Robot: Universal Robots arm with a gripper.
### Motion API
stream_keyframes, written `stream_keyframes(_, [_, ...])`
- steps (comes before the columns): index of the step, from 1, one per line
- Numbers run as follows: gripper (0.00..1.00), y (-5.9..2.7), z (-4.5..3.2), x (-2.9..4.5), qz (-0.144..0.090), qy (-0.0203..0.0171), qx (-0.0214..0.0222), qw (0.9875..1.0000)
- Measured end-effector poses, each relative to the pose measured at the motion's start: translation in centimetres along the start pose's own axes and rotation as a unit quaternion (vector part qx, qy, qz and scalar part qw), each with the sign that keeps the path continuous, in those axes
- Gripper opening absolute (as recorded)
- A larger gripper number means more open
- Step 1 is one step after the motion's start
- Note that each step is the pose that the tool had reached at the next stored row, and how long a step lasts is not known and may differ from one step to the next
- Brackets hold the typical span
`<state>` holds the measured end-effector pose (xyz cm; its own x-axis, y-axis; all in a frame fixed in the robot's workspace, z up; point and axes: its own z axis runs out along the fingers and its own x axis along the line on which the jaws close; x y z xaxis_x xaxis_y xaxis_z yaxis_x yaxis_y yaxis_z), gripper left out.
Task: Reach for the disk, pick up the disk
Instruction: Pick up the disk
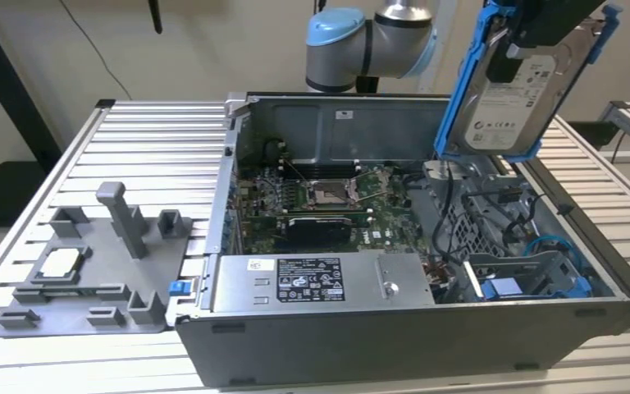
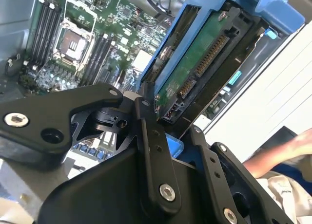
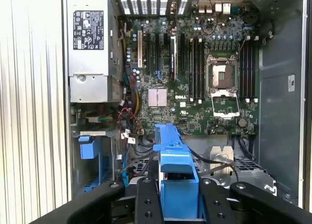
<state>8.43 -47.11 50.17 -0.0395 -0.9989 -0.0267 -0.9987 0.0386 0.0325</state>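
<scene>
The disk (image 1: 509, 98), a silver hard drive with a white label and a blue frame, hangs upright above the open computer case's back right corner in the exterior view. My gripper (image 1: 531, 39) is shut on its top edge. In the second wrist view the disk's green circuit side (image 2: 197, 63) and blue frame stand between my black fingers (image 2: 152, 151), with the gripper (image 2: 168, 119) clamped on it. In the first wrist view the blue frame edge (image 3: 174, 160) sits inside the gripper (image 3: 176, 185).
The open computer case (image 1: 403, 345) holds a motherboard (image 1: 315, 197), a power supply (image 1: 315, 283) and a blue drive bay (image 1: 534, 279) with loose cables. A grey fixture (image 1: 85, 271) with a small silver chip (image 1: 58, 263) lies at the exterior view's left. A person's hand (image 2: 287, 148) is nearby.
</scene>
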Motion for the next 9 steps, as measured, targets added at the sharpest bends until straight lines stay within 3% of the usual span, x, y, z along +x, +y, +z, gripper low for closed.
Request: stream_keyframes(9, [0.0, -0.04, 0.09, 1.15, 0.0, 0.0, 0.0, 1.0])
